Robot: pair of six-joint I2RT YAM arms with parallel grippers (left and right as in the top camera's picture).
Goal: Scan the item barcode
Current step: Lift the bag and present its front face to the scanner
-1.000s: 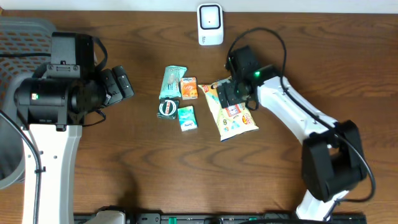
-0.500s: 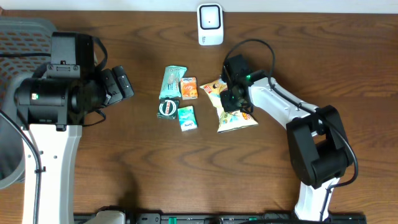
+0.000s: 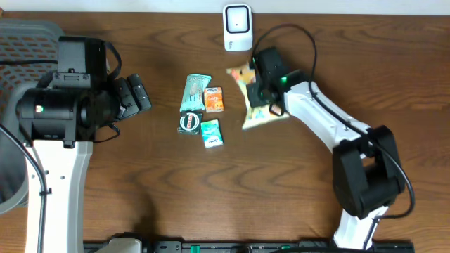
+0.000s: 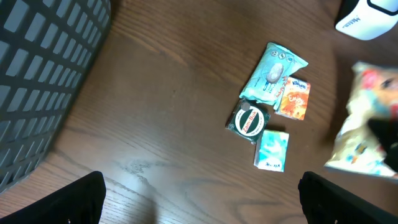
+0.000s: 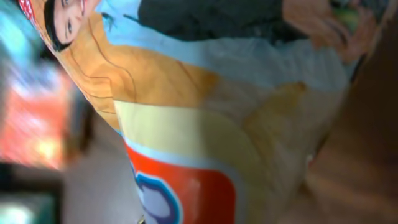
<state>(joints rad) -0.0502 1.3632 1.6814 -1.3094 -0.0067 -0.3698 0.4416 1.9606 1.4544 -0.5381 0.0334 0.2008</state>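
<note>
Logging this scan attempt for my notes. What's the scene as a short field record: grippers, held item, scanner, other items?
right gripper: shut on snack bag
left gripper: open, empty, off to the side
scanner: white, just beyond the bag
other items: teal packet, orange box, round tin, teal pouch, clustered apart from the bag

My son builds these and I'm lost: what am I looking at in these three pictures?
This is a two-armed robot at a wooden table. One picture looks down from above; the other two come from a camera on each wrist. The left hand is open and empty; a grey basket sits at the far left. The right hand is shut on a snack bag, which fills its wrist picture, near the white scanner. Lying on the table: a teal wrapper, an orange packet, a round tin and a small teal pack.
</note>
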